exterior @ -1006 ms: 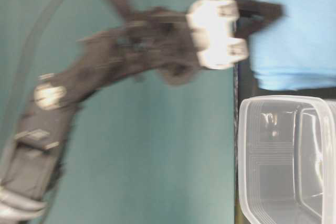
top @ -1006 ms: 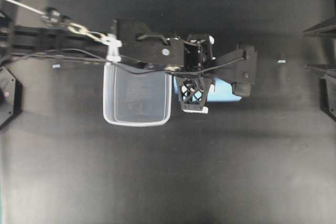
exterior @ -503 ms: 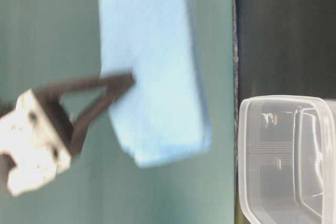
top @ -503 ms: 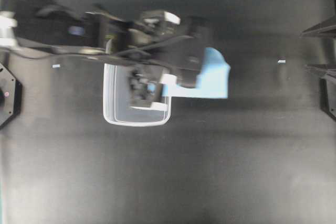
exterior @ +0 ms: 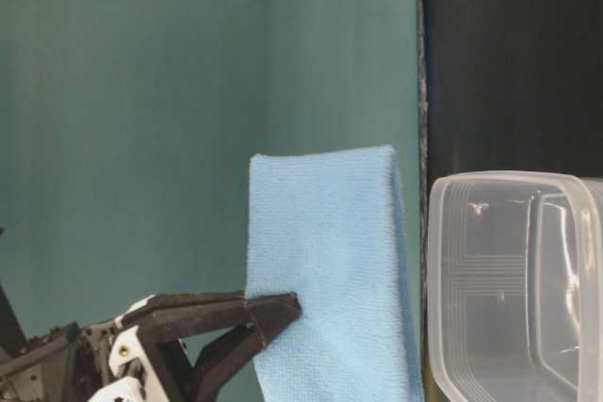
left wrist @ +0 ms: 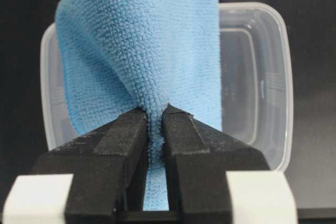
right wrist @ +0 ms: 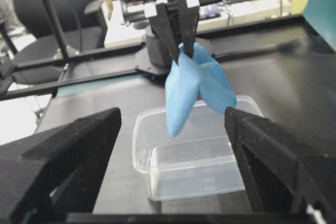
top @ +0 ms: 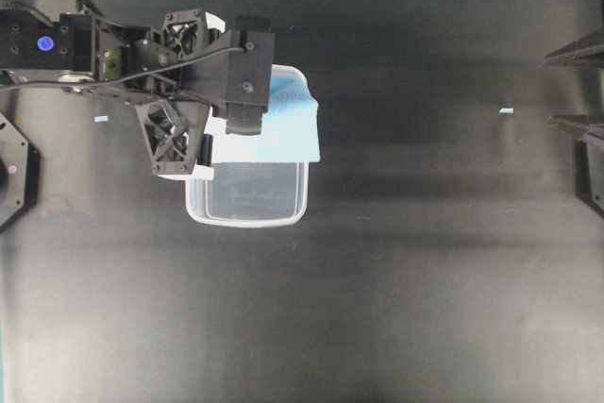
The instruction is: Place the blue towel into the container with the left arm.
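Blue towel [right wrist: 190, 88] now dangling above tub [right wrist: 199, 153], no longer lying on table beside it. Left gripper [left wrist: 155, 129] clamping one towel edge, fingers pinched together. Arm swinging back over tub. Right gripper [right wrist: 173, 145] sitting idle, jaws wide apart. Lift done; lowering and release likely coming next.

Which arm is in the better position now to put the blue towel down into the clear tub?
The left. Its hand is shut on the blue towel, which hangs just above the tub; lowering and letting go would likely do it. The right hand is open, holds nothing and sits back from the tub.
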You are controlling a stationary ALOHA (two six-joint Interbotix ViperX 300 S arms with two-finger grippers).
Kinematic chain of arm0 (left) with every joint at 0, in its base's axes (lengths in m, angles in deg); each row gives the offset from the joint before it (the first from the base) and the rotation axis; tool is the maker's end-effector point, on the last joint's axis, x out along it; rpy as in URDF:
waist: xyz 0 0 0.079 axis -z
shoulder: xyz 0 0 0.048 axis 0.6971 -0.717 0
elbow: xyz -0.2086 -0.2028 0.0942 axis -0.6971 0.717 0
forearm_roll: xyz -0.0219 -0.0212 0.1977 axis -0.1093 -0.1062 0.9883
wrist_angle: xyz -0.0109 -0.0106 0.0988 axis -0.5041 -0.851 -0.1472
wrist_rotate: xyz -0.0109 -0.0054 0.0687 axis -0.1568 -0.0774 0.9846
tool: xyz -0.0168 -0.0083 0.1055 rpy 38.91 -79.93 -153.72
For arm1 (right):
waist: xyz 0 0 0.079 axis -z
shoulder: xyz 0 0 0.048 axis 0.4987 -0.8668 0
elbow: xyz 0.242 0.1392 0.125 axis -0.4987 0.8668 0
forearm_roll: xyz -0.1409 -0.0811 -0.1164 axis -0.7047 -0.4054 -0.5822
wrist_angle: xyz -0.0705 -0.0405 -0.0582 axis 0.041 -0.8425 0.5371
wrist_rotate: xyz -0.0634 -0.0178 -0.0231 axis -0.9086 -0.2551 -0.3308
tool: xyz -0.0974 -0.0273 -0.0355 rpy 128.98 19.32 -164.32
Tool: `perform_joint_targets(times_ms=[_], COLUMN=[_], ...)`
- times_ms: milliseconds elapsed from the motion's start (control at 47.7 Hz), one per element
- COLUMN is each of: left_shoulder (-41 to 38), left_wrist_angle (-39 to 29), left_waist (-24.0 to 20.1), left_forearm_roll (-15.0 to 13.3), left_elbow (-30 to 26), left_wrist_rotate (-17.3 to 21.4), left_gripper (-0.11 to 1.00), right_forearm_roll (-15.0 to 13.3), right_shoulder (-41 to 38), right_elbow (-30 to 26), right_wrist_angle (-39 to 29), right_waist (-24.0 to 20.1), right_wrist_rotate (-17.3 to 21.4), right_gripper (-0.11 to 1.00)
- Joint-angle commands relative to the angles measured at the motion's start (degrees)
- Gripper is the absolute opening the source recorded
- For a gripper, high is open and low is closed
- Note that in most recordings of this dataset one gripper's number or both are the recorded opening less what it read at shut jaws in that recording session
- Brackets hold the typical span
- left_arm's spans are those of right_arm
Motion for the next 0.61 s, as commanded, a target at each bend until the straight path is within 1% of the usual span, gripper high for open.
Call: perform_joint_targets(times_ms=[0, 419, 440, 503, 587], left_shoulder=[1.0, -0.1, 0.0, 0.1, 0.2], left_wrist_angle=[0.4, 0.7, 0.7, 1.0, 2.2], left_waist=[0.1, -0.1, -0.1, -0.1, 0.1], left_forearm_roll=[0.2, 0.2, 0.2, 0.2, 0.2], left_elbow=[-0.3, 0.2, 0.3, 0.4, 0.6], left_wrist_rotate=[-0.1, -0.1, -0.1, -0.2, -0.2], left_gripper=[0.06, 0.07, 0.08, 0.22, 0.49], right_forearm_roll=[0.2, 0.2, 0.2, 0.2, 0.2], right_shoulder=[-0.5, -0.6, -0.6, -0.7, -0.6], right_elbow=[-0.7, -0.6, -0.6, -0.6, -0.6], right_wrist_angle=[0.6, 0.6, 0.6, 0.6, 0.6], right_waist=[0.1, 0.1, 0.1, 0.1, 0.1], right_wrist_rotate=[0.0, 0.0, 0.0, 0.0, 0.0], right_gripper=[0.77, 0.77, 0.77, 0.77, 0.77])
